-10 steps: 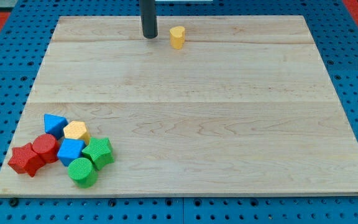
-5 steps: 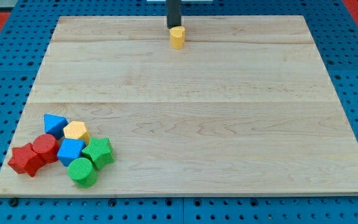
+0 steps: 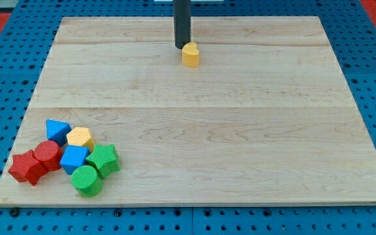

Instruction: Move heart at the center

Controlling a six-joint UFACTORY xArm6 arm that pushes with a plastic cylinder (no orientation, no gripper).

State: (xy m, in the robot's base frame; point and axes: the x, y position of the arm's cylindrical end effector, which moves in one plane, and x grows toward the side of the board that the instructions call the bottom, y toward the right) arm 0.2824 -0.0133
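Observation:
The yellow heart block (image 3: 190, 54) sits on the wooden board (image 3: 240, 130) near the view's top, about on the middle line. My tip (image 3: 182, 47) is just above and to the left of the heart, touching or almost touching its upper left edge. The dark rod rises from there out of the view's top.
A cluster of blocks lies at the view's bottom left: a blue triangle (image 3: 57, 130), a yellow hexagon (image 3: 80, 138), a red cylinder (image 3: 47, 155), a red star (image 3: 26, 167), a blue cube (image 3: 74, 158), a green star (image 3: 103, 160) and a green cylinder (image 3: 86, 181).
My tip moved right, behind the heart, then down the view. The heart has been pushed a short way down and slightly right, towards the board's middle.

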